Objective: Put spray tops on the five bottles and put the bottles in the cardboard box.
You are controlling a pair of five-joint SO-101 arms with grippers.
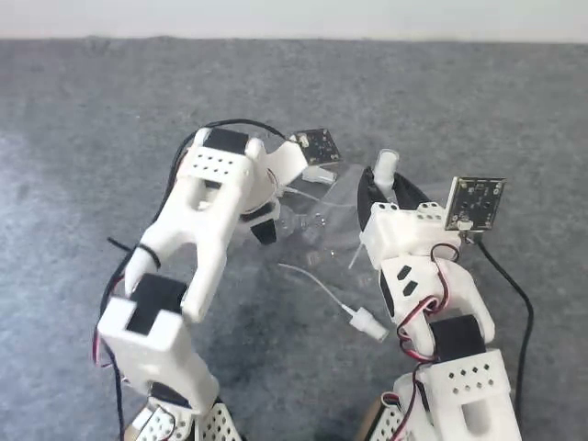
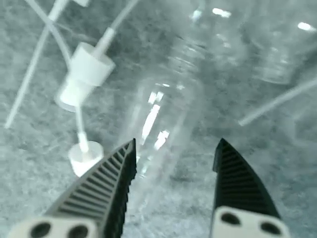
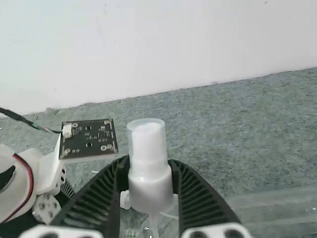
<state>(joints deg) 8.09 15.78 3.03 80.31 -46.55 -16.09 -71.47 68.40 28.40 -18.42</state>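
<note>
A clear bottle [image 2: 166, 124] lies on the grey carpet, and my left gripper [image 2: 176, 148] hangs open just above it, one finger on each side of its body. In the high view that left gripper [image 1: 265, 220] points down at the cluster of clear bottles [image 1: 322, 211] between the two arms. My right gripper [image 3: 148, 173] is shut on a white spray top [image 3: 147, 158], held upright with the nozzle up. The high view shows the right gripper [image 1: 386, 188] holding this spray top [image 1: 386, 167] beside the bottles.
Two loose spray tops [image 2: 84, 67] [image 2: 85, 156] with thin tubes lie on the carpet near the bottle. Another spray top [image 1: 367, 323] lies in front of the right arm. A second clear bottle [image 2: 277, 49] lies farther off. A pale wall rises behind the carpet.
</note>
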